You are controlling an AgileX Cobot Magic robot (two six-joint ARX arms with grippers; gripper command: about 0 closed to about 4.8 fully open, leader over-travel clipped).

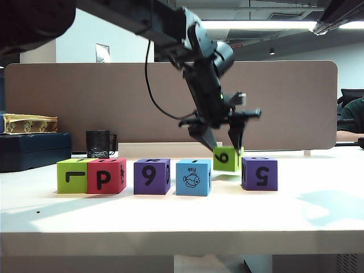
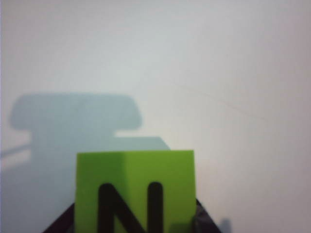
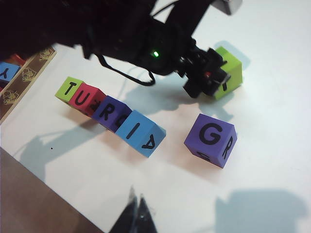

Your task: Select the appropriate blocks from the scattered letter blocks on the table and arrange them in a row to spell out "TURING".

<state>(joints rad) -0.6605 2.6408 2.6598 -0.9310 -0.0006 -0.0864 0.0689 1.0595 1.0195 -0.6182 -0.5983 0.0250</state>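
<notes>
Four letter blocks stand in a row on the table (image 1: 182, 219): lime green (image 1: 72, 176), red-pink (image 1: 106, 176), purple (image 1: 151, 176) and light blue with a fish (image 1: 193, 177). The right wrist view reads their tops as T (image 3: 69, 90), U (image 3: 87, 98), R (image 3: 111, 112), I (image 3: 141, 132). Off to the right lies a purple G block (image 1: 259, 173) (image 3: 211, 139). Behind it, the left gripper (image 1: 226, 149) (image 2: 135, 228) straddles a lime green N block (image 1: 227, 158) (image 2: 136, 189) held just above the table, fingers against both sides. The right gripper (image 3: 137, 213) hovers shut and empty, high over the near edge.
A black mug (image 1: 98, 143) stands at the back left before the brown-grey divider panel (image 1: 284, 102). A dark case (image 1: 31, 149) with a gold-patterned box (image 1: 28, 123) on it sits at the far left. Part of the right arm (image 1: 341, 14) shows top right.
</notes>
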